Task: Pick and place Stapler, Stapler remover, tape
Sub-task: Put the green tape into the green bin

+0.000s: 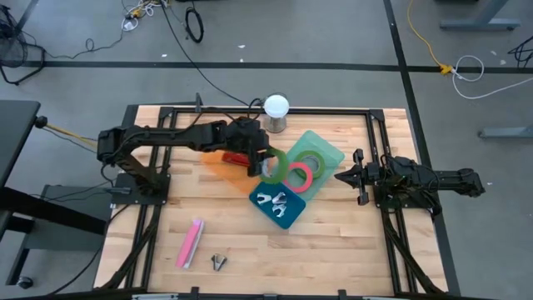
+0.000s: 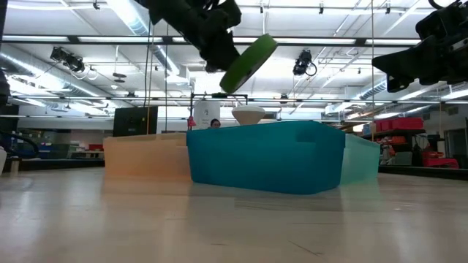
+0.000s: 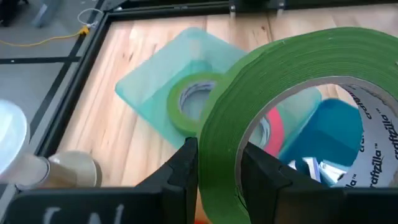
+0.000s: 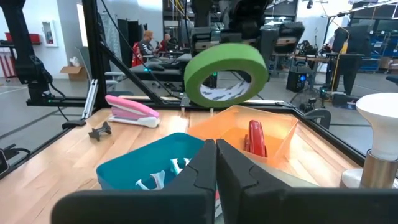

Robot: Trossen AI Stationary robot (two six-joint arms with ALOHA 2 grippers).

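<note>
Wooden slat counter (image 1: 333,242), black frame around its edges, grey floor and cables beyond. Left end effector (image 1: 265,163) pinches a wide green roll of masking tape (image 1: 275,166) by its wall, one finger inside the core and one outside. Roll is held tilted in the air, above the junction of the bins, clear of their rims in the low view. White core liner with print shows in the left wrist view.

Tape count: three rolls. Held green one, a narrower green roll (image 1: 309,160) and a pink roll (image 1: 301,175), both lying flat in the translucent teal bin (image 1: 329,150).

Bins: three, packed touching. Teal bin, opaque blue bin (image 1: 287,217), translucent orange bin (image 1: 215,162). Blue bin holds pale metal staple removers (image 1: 272,200); exact count unclear. Orange bin holds a red stapler (image 4: 256,138).

Loose on the counter: one pink stapler (image 1: 190,242) and one dark staple remover (image 1: 218,262), near each other by the near-left edge, well apart from the bins. White bulb-shaped lamp on a metal base (image 1: 276,112) stands at the far edge, just behind the bins.

Open room: near half of the counter is mostly bare except for those two items.

Right end effector (image 1: 343,176) has fingers pressed together, holding nothing, waiting just right of the teal bin.
</note>
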